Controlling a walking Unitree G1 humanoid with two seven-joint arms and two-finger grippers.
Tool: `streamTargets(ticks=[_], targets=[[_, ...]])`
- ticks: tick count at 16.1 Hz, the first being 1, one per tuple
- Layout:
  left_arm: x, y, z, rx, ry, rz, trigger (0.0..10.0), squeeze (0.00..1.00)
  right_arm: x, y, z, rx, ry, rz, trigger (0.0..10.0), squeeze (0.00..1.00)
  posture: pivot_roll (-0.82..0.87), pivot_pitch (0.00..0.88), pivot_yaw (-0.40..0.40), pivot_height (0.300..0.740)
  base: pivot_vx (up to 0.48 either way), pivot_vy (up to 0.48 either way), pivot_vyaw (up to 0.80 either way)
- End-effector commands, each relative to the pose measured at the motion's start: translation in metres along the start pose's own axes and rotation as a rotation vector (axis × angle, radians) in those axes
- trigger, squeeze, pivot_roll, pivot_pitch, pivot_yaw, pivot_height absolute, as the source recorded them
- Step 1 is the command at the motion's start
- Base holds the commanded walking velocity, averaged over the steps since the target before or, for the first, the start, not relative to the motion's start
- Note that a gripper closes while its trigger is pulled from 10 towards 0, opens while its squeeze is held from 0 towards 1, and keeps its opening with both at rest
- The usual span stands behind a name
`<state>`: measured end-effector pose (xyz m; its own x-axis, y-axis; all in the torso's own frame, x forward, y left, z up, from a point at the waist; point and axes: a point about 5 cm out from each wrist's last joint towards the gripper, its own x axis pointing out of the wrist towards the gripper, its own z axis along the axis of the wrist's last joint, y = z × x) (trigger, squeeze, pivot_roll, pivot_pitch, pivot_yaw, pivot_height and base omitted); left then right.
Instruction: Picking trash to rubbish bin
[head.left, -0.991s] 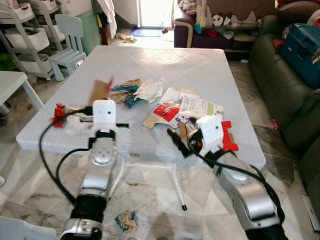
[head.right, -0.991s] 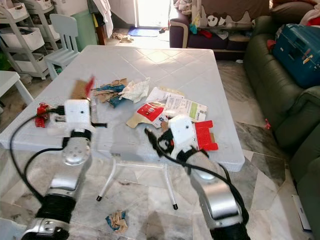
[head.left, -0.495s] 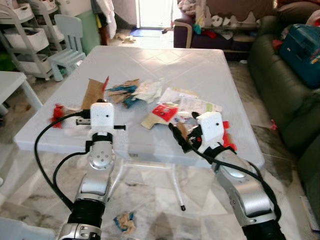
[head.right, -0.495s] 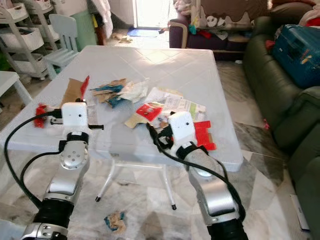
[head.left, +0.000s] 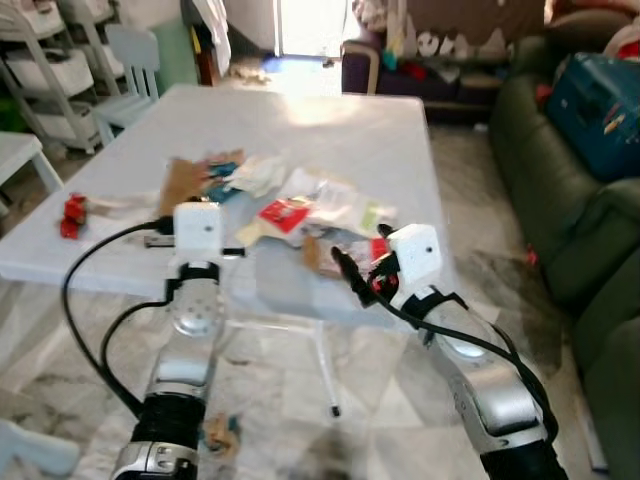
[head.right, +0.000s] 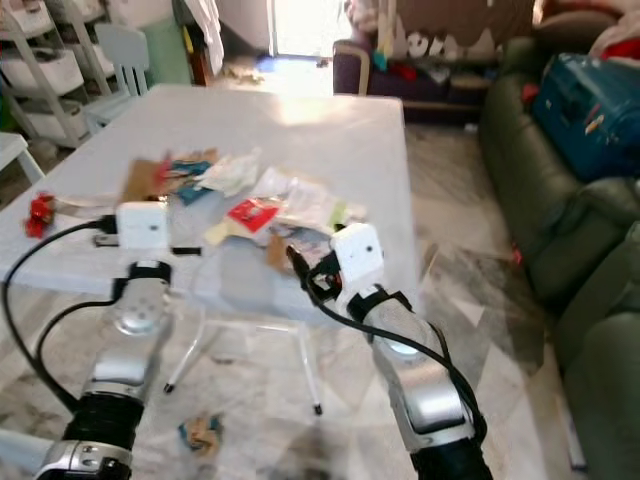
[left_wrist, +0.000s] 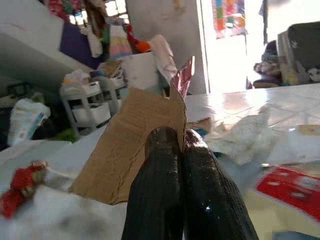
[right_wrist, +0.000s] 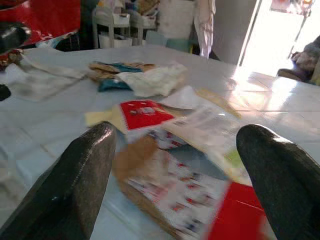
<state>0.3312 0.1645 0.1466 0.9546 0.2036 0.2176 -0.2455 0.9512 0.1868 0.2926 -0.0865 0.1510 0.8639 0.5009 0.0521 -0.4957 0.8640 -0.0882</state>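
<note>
A heap of trash lies on the white table (head.left: 330, 130): a red wrapper (head.left: 283, 210), crumpled white paper (head.left: 258, 172) and printed sheets (head.left: 340, 205). My left gripper (left_wrist: 175, 136) is shut on a brown cardboard piece (left_wrist: 135, 145) with a red strip at its top, held just above the table's near left part. The same cardboard piece (head.left: 180, 185) stands ahead of the left wrist. My right gripper (right_wrist: 177, 135) is open, low over the table's front edge, facing the printed sheets (right_wrist: 200, 130) and a red packet (right_wrist: 142, 111). Its black fingers (head.left: 345, 268) reach toward the heap.
A red scrap (head.left: 72, 213) lies at the table's left edge. Crumpled trash (head.left: 215, 432) sits on the marble floor beneath my left arm. A dark green sofa (head.left: 560, 200) with a blue case (head.left: 600, 95) runs along the right. White shelves (head.left: 60, 70) stand at the back left.
The whole picture has shifted and blurred, so the camera has moved. Both arms keep much the same pose, and the left gripper still holds the cardboard.
</note>
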Motion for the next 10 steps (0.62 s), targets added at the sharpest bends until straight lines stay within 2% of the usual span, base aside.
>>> streamTargets(ticks=[1,2,9,10], targets=[[-0.0015,-0.0098,0.0029,-0.027,-0.005,-0.019,3.5,0.0,-0.0037,-0.0093,-0.0023,-0.017,0.014,-0.032,10.0,0.0,-0.12,0.0,-0.018,0.74,0.0,0.0,0.0],[-0.0014,-0.0088,0.0027,-0.023,-0.004,-0.015,3.5,0.0,-0.0038,-0.009,-0.0025,-0.016,0.013,-0.03,10.0,0.0,-0.12,0.0,-0.018,0.74,0.0,0.0,0.41],[-0.001,-0.0046,-0.0002,-0.023,0.015,0.009,3.8,0.0,-0.0044,-0.007,-0.0031,-0.021,0.013,-0.026,10.0,0.0,-0.12,0.0,-0.016,0.74,0.0,0.0,0.8],[-0.0006,-0.0042,-0.0003,-0.029,0.018,0.01,3.5,0.0,-0.0043,-0.0081,-0.0027,-0.015,0.012,-0.032,10.0,0.0,-0.13,0.0,-0.016,0.74,0.0,0.0,0.0]])
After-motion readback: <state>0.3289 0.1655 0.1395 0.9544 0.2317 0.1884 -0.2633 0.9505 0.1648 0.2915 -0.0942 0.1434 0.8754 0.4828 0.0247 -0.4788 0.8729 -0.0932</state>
